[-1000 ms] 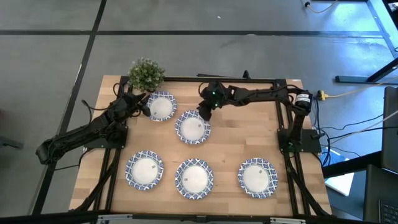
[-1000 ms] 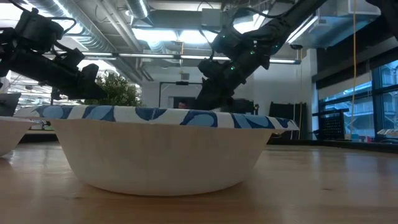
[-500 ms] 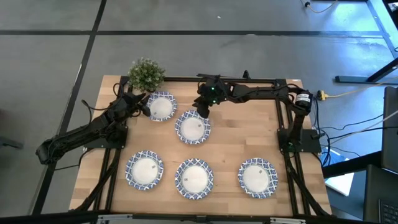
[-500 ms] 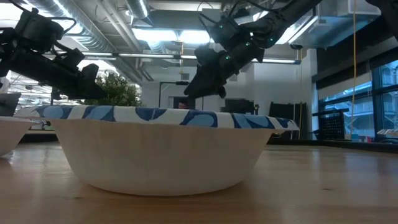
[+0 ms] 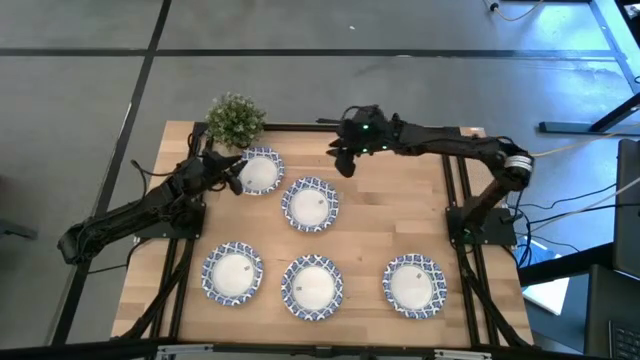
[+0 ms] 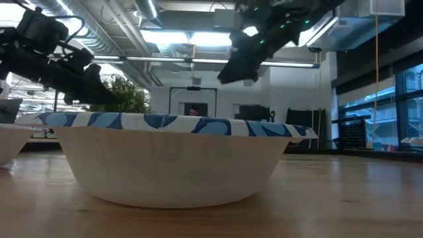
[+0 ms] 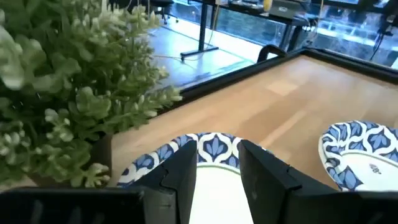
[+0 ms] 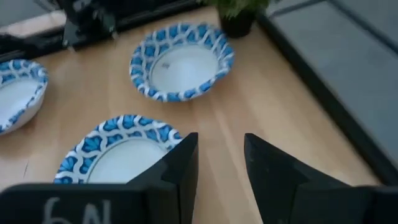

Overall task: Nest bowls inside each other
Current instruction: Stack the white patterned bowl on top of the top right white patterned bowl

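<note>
Five separate bowls [image 5: 310, 205] lie unnested; both grippers' jaws spread, holding nothing.

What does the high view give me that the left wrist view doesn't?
Only the high view shows all five bowls in sight, including the front row of three, plus the right gripper, open and empty above bare table behind the centre bowl.

Only the left wrist view shows the left gripper fingers up close, in the air above the rim of the back-left bowl, and the room's floor and desks beyond.

Both show that bowl, the centre bowl, the potted plant and the wooden table.
</note>
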`<state>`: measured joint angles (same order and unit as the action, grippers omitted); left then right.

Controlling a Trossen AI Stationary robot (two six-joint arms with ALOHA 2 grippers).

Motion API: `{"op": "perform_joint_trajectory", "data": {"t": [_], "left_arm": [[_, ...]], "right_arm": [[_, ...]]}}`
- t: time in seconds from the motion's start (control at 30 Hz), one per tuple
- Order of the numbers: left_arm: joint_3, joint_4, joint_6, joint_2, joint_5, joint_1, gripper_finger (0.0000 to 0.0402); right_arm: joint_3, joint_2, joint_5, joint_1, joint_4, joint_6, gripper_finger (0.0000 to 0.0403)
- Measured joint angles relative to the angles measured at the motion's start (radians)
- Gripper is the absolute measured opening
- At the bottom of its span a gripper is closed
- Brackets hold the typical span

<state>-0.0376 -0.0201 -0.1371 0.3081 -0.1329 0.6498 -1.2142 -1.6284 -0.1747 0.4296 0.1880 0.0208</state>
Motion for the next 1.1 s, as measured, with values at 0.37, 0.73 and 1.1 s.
{"op": "perform_joint_trajectory", "data": {"t": [0.37,0.73,1.1], "left_arm": [[-0.213,0.307,0.063,0.063,-0.060,0.048,0.0115],[-0.214,0.328,-0.068,0.251,0.016,0.091,0.0115],[-0.352,0.434,-0.091,0.380,-0.025,0.200,0.0118]], "right_arm": [[0.327,0.311,0.100,0.032,-0.137,0.041,0.0129],[0.531,0.487,0.103,0.032,-0.237,0.128,0.0129],[0.531,0.506,0.103,0.032,-0.244,0.109,0.0129]]}}
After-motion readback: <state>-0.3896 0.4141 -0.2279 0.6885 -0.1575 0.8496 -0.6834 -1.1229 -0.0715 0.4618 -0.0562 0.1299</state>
